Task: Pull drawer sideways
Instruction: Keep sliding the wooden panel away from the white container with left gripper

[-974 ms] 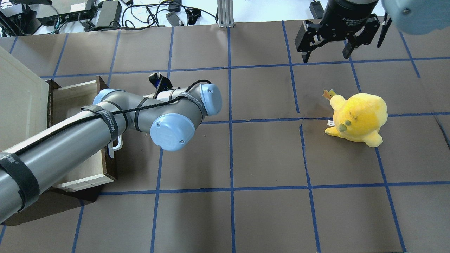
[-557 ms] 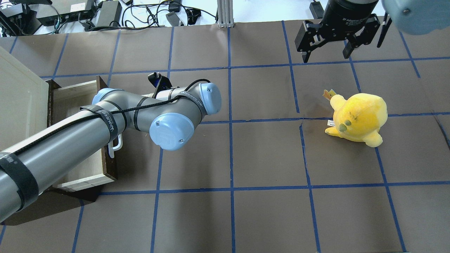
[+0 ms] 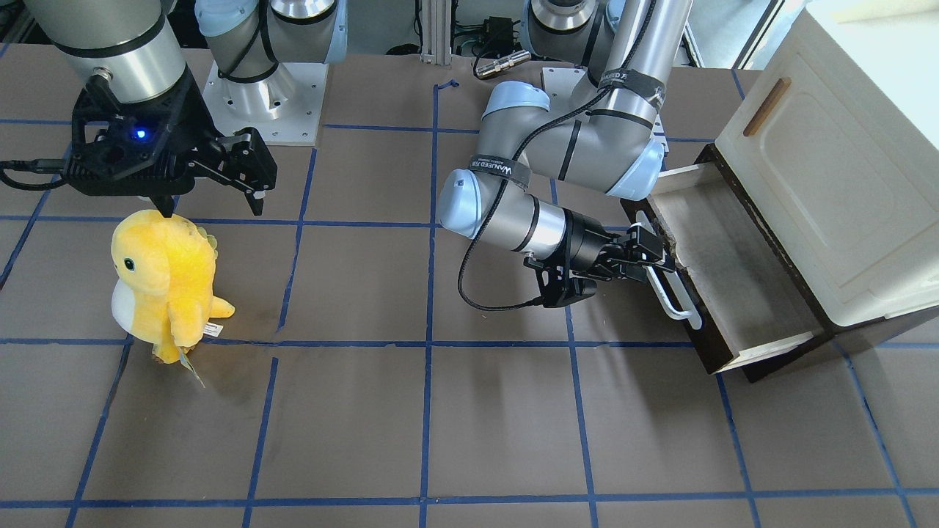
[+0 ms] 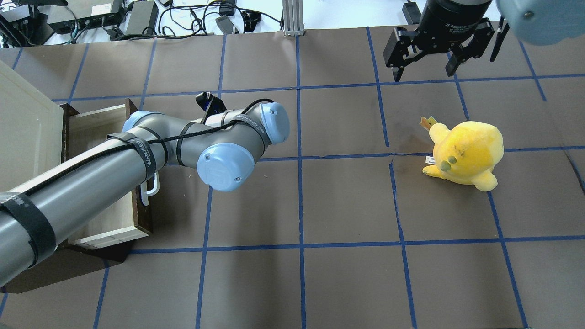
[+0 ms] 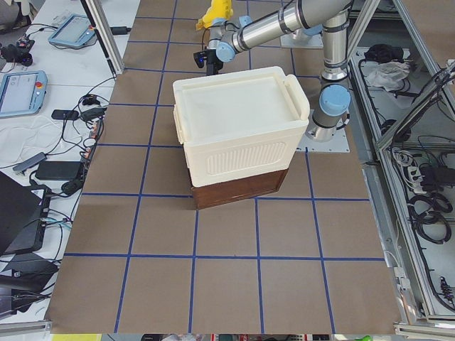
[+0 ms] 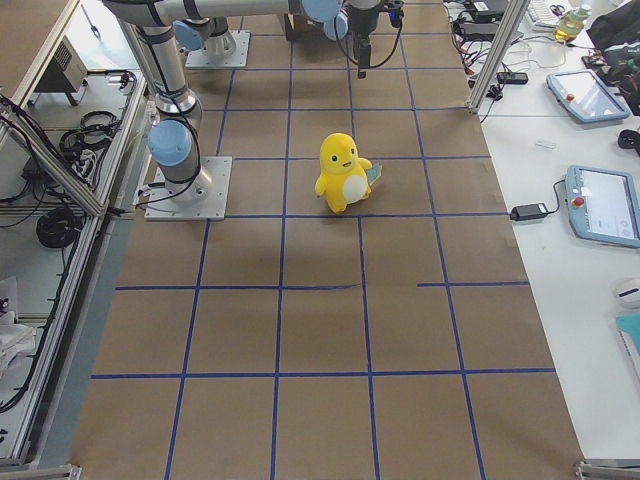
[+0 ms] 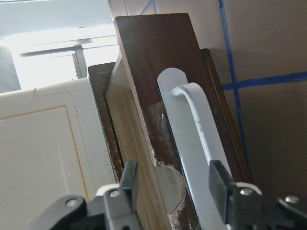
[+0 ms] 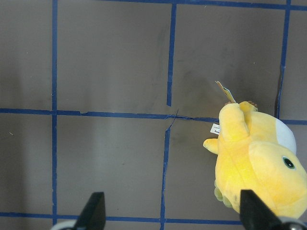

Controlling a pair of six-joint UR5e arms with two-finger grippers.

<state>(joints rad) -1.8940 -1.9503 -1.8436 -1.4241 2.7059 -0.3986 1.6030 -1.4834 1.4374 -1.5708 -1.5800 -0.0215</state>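
Observation:
The drawer (image 3: 726, 271) stands pulled well out of the cream cabinet (image 3: 829, 183), its pale wood inside showing. Its dark brown front (image 7: 158, 62) carries a long white bar handle (image 7: 201, 143), which also shows in the front view (image 3: 678, 304) and the overhead view (image 4: 153, 185). My left gripper (image 3: 660, 257) straddles the front panel and the handle, one finger (image 7: 128, 179) inside the drawer and the other outside the bar, both seeming to touch. In the overhead view the arm hides it. My right gripper (image 4: 425, 73) hangs open and empty above the table's far right.
A yellow plush toy (image 4: 466, 151) stands on the brown mat below the right gripper, also seen in the right wrist view (image 8: 254, 163). The cabinet (image 4: 23, 128) fills the left edge. Cables and power bricks (image 4: 137, 16) lie beyond the far edge.
My left arm's elbow and wrist have shifted slightly away from the robot and to the right. The drawer and its handle stay where they were. The right arm and the plush toy have not moved.

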